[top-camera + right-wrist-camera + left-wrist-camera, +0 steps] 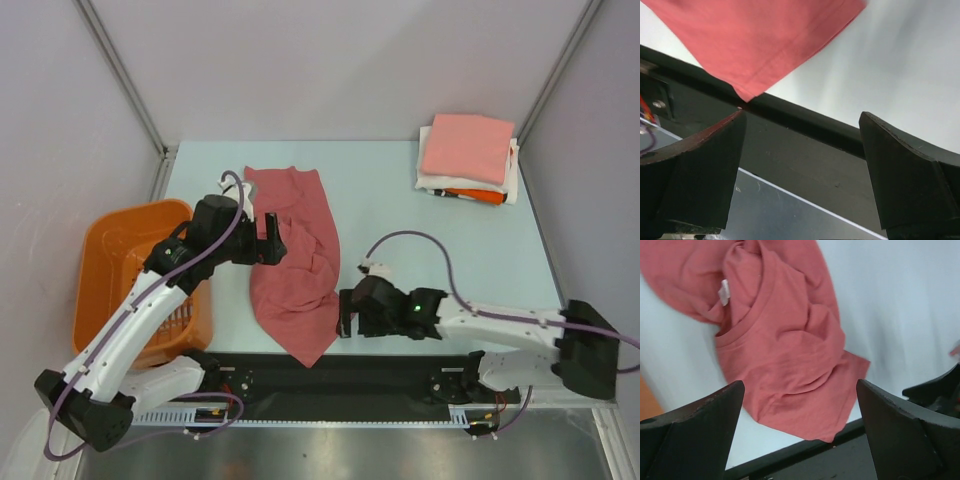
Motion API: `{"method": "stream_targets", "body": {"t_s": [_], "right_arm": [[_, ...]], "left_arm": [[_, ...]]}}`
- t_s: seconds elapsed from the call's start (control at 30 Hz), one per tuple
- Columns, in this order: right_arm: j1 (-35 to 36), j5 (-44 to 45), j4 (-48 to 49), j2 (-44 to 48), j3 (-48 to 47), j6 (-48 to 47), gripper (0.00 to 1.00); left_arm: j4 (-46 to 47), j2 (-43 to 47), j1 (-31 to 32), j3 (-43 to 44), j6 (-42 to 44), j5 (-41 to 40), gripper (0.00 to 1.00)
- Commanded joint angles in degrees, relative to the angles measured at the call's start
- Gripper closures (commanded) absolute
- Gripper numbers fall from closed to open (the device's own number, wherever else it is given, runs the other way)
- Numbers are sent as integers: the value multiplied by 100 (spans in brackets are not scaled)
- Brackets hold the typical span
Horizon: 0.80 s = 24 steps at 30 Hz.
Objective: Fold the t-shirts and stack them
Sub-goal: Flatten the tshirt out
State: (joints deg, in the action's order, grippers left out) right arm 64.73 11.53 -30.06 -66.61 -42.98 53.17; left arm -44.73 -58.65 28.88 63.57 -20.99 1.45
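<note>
The dusty-red t-shirt (295,270) lies crumpled in a long slanted heap on the table (430,260), so the step in hand is, I think, to spread it flat before any fold is made. To do this well, each gripper should take one single layer at an outer edge, not a thick bunch. The two should then pull apart evenly until the wrinkles are gone. The collar (747,322) with its small white label (724,291) shows beyond the left gripper (800,387) and helps to tell which end is the top. This gripper hangs over the middle of the shirt with its jaws spread wide, and it holds nothing. Whether a finger brushes the cloth, I cannot tell. The right gripper (802,114) stands just beside the shirt's near edge, jaws also wide apart and empty. A pointed corner of the hem (742,92) lies ahead of its left finger, over the black strip (400,375), and looks a good place to pinch. The finished stack sits well apart, far beyond the right gripper: a salmon-pink shirt (467,148) on top, then a white one (512,182) and an orange one (475,196) under it. The orange basket (120,260) is behind the left gripper, beside its arm.
</note>
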Motion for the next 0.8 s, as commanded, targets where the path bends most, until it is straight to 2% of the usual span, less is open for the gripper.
{"method": "stream_targets", "body": {"t_s": [0.0, 0.2, 0.33, 0.43, 0.5, 0.53, 0.6, 0.63, 0.7, 0.77], "right_arm": [[232, -458, 931, -781, -122, 335, 3], [470, -977, 1433, -2327, -781, 273, 7], [505, -1100, 1634, -2822, -993, 247, 10], [453, -1258, 1688, -3042, -1116, 186, 19], [409, -1346, 1776, -3130, -1160, 124, 41], [322, -1372, 1846, -3217, -1160, 106, 60], [225, -1416, 1864, -3297, -1212, 19, 73], [163, -1425, 1838, -3315, -1230, -25, 85], [-117, -1460, 1750, -3236, -1239, -191, 98], [-520, -1391, 1417, -2808, -1213, -280, 100]], "left_arm": [[70, 336, -76, -204, -37, -698, 0], [175, 750, -418, -670, 77, -804, 0], [228, 952, -717, -986, 174, -831, 0], [298, 1136, -849, -1215, 210, -813, 0], [394, 1233, -884, -1390, 175, -831, 0], [395, 1260, -884, -1400, 166, -840, 0], [439, 1295, -884, -1418, 183, -822, 0], [456, 1312, -893, -1435, 183, -840, 0], [483, 1321, -893, -1470, 175, -901, 0], [491, 1348, -893, -1479, 175, -910, 0]]}}
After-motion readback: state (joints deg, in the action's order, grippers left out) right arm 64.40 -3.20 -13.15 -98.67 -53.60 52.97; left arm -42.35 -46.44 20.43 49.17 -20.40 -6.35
